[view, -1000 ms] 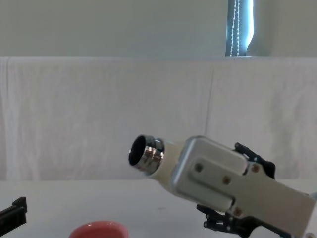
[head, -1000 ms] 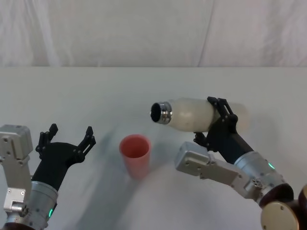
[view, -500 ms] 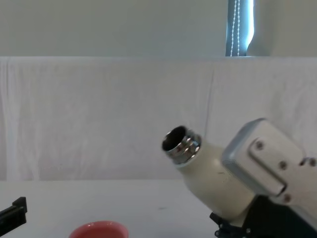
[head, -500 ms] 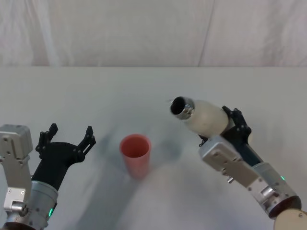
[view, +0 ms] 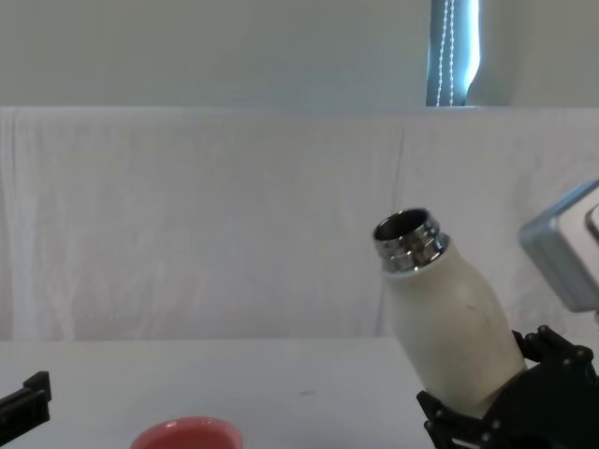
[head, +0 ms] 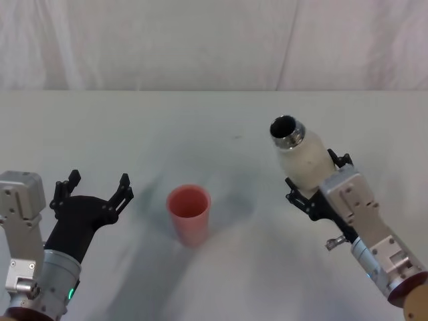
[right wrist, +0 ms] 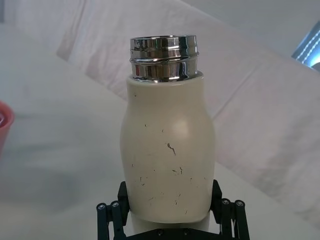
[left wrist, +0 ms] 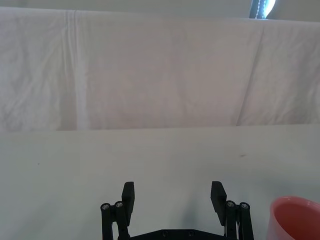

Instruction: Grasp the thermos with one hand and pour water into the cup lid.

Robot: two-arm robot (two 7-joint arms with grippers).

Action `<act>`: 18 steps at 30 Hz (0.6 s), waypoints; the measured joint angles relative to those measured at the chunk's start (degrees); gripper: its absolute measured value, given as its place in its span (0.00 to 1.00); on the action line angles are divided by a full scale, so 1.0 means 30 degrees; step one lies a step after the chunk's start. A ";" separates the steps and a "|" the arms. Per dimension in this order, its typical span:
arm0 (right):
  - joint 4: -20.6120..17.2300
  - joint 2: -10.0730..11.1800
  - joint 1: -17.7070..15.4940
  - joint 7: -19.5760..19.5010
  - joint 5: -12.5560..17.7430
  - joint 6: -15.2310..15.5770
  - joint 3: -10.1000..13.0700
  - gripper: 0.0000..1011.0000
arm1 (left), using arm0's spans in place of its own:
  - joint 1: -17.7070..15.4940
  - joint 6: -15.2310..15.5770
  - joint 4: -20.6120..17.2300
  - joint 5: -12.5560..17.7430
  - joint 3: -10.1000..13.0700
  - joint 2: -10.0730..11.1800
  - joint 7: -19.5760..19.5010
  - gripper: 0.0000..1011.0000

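My right gripper [head: 318,180] is shut on the lower body of the cream-white speckled thermos [head: 302,159], held above the table on the right. The thermos [view: 454,323] stands nearly upright and leans a little to the left, its open steel neck [right wrist: 164,57] uppermost. The coral-pink cup lid [head: 189,212] stands upright on the table, left of the thermos and apart from it. Only its rim shows in the chest view [view: 187,435]. My left gripper [head: 95,184] rests open and holds nothing, left of the cup lid [left wrist: 297,217].
A white cloth hangs as a backdrop [view: 206,215] behind the table. Bare tabletop lies between the cup lid and the thermos and at the far side.
The thermos has swung from lying almost level, mouth towards the cup lid, to nearly upright. My right arm carried it to the right, away from the cup lid. The left gripper stayed put.
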 joint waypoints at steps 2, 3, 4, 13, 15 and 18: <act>0.0012 -0.0111 0.0012 0.0142 0.0495 0.0001 0.0144 0.95 | 0.0000 0.0001 -0.0001 0.0000 0.0000 0.0001 0.0000 0.99; 0.0014 -0.0150 0.0026 0.0191 0.0665 0.0002 0.0188 0.95 | 0.0000 0.0001 -0.0001 0.0000 0.0000 0.0000 0.0000 0.99; 0.0018 -0.0176 0.0043 0.0231 0.0779 0.0004 0.0224 0.95 | 0.0000 0.0001 -0.0002 0.0000 0.0000 -0.0002 0.0000 0.99; 0.0051 -0.0660 0.0482 0.0951 0.2733 0.0665 0.0572 0.95 | 0.0000 0.0000 -0.0001 0.0000 0.0001 0.0000 -0.0001 0.99; 0.0057 -0.0772 0.0597 0.1169 0.3277 0.0930 0.0662 0.95 | -0.0001 0.0001 -0.0001 0.0000 -0.0001 0.0000 0.0000 0.99; 0.0079 -0.0895 0.0747 0.1422 0.3999 0.1279 0.0781 0.95 | 0.0000 0.0001 -0.0001 0.0000 0.0000 -0.0001 0.0000 0.99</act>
